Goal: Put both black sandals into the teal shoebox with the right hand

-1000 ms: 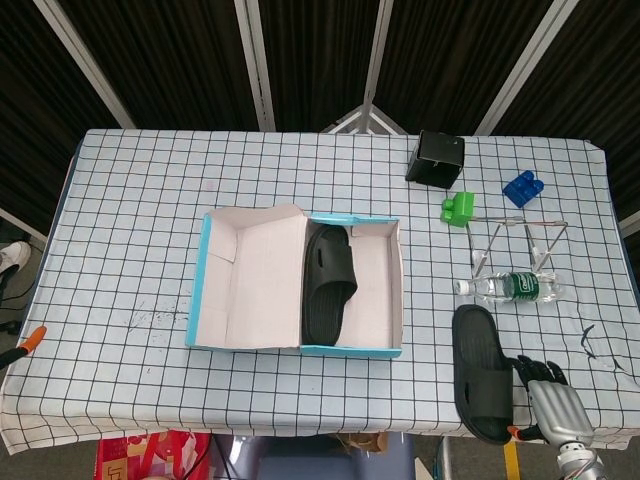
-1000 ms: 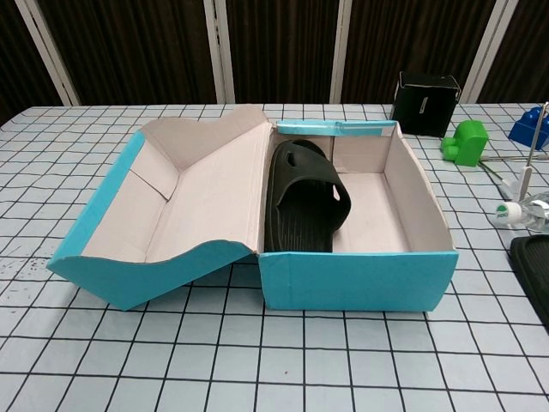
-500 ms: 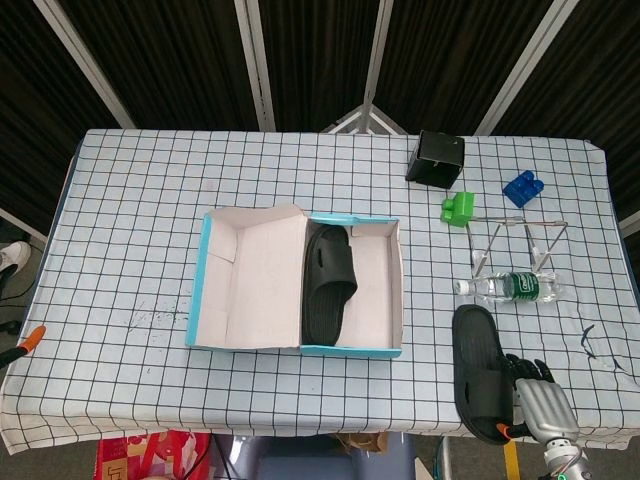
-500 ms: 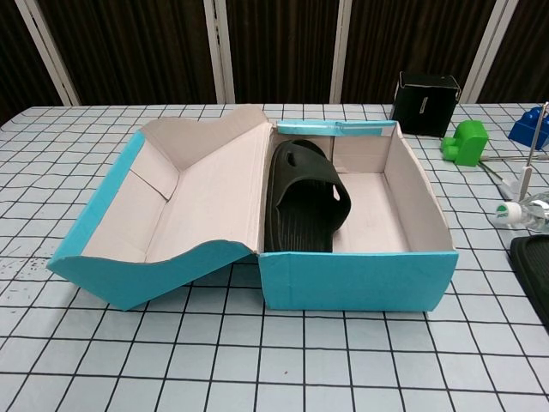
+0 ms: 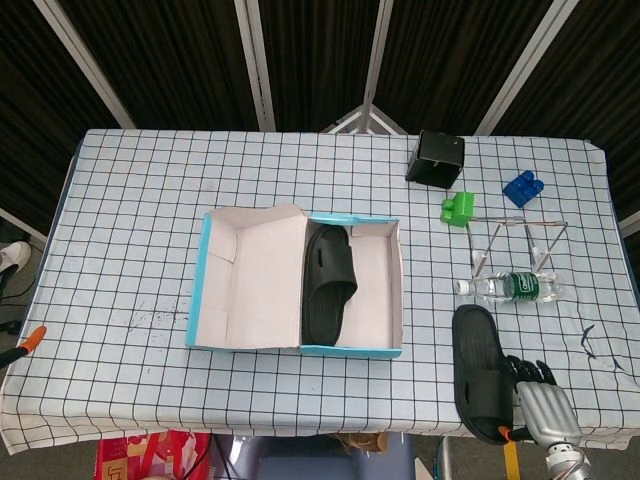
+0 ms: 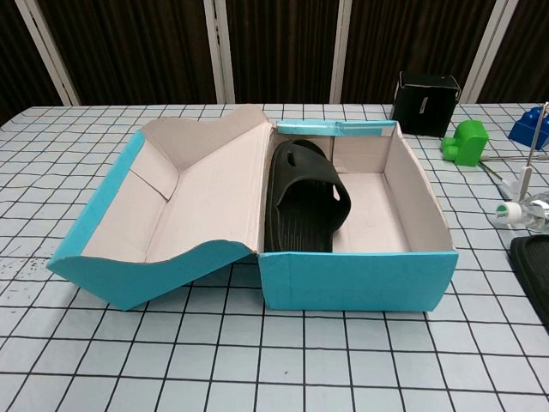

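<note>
The teal shoebox lies open mid-table, its lid folded out to the left. One black sandal leans inside it against the left wall. The second black sandal lies flat on the checked cloth near the front right edge; the chest view catches only its corner. My right hand is low at the sandal's right side, dark fingers spread and reaching its edge; the sandal stays on the table. The left hand shows only in part, at the head view's left edge.
Behind the loose sandal lie a water bottle and a wire frame stand. Further back are a green block, a blue block and a black box. The table's front edge runs just beside my right hand.
My right hand has shifted slightly left, closer against the loose sandal's right edge. The box and both sandals have not moved.
</note>
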Controlling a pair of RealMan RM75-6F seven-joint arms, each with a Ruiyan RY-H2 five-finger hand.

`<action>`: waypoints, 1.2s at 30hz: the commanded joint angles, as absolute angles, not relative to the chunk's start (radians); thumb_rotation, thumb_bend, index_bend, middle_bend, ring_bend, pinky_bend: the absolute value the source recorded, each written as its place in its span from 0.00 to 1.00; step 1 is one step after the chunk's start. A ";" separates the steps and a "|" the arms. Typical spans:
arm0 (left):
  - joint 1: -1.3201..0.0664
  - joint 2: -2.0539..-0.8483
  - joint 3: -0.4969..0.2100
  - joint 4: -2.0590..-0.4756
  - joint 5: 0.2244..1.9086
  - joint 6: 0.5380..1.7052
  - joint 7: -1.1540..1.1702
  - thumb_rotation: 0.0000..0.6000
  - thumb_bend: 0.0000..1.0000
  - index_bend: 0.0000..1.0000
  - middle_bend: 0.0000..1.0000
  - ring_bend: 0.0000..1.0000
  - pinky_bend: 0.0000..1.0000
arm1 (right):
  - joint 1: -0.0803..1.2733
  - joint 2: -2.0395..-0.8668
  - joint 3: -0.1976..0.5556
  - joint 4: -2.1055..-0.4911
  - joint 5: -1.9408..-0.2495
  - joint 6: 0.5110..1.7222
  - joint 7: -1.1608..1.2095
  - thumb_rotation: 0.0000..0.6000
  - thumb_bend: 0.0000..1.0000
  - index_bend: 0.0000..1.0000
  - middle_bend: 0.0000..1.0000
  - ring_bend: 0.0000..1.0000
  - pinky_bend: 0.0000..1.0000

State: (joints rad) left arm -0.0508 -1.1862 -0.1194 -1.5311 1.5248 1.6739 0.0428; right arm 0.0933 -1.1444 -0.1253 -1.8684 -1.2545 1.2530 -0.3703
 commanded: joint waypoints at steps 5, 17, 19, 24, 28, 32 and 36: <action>-0.050 -1.186 -0.120 -1.533 1.522 1.673 0.044 1.00 0.20 0.14 0.00 0.00 0.08 | 0.089 -1.150 -0.132 -1.869 -1.262 1.248 -0.382 1.00 0.11 0.21 0.11 0.11 0.00; -0.054 -1.189 -0.117 -1.536 1.521 1.662 0.055 1.00 0.20 0.14 0.00 0.00 0.08 | 0.077 -1.186 -0.124 -1.840 -1.296 1.272 -0.390 1.00 0.11 0.23 0.12 0.12 0.00; -0.054 -1.190 -0.117 -1.537 1.521 1.660 0.057 1.00 0.20 0.14 0.00 0.00 0.08 | 0.075 -1.188 -0.123 -1.838 -1.298 1.275 -0.389 1.00 0.11 0.23 0.12 0.12 0.00; -0.054 -1.190 -0.116 -1.538 1.523 1.660 0.061 1.00 0.20 0.14 0.00 0.00 0.08 | 0.075 -1.195 -0.122 -1.827 -1.297 1.270 -0.398 1.00 0.11 0.24 0.13 0.13 0.00; -0.054 -1.191 -0.115 -1.539 1.525 1.663 0.062 1.00 0.20 0.14 0.00 0.00 0.08 | 0.076 -1.212 -0.121 -1.810 -1.299 1.264 -0.413 1.00 0.11 0.25 0.14 0.13 0.00; -0.054 -1.191 -0.116 -1.538 1.522 1.661 0.061 1.00 0.20 0.14 0.00 0.00 0.08 | 0.080 -1.226 -0.116 -1.798 -1.297 1.257 -0.421 1.00 0.10 0.25 0.14 0.14 0.00; -0.054 -1.191 -0.116 -1.538 1.523 1.661 0.061 1.00 0.20 0.14 0.00 0.00 0.08 | 0.080 -1.233 -0.113 -1.792 -1.305 1.261 -0.418 1.00 0.11 0.29 0.17 0.17 0.01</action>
State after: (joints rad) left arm -0.0543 -1.1909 -0.1159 -1.5379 1.5234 1.6609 0.0611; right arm 0.0799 -1.2320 -0.1132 -1.7930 -1.3036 1.2595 -0.4186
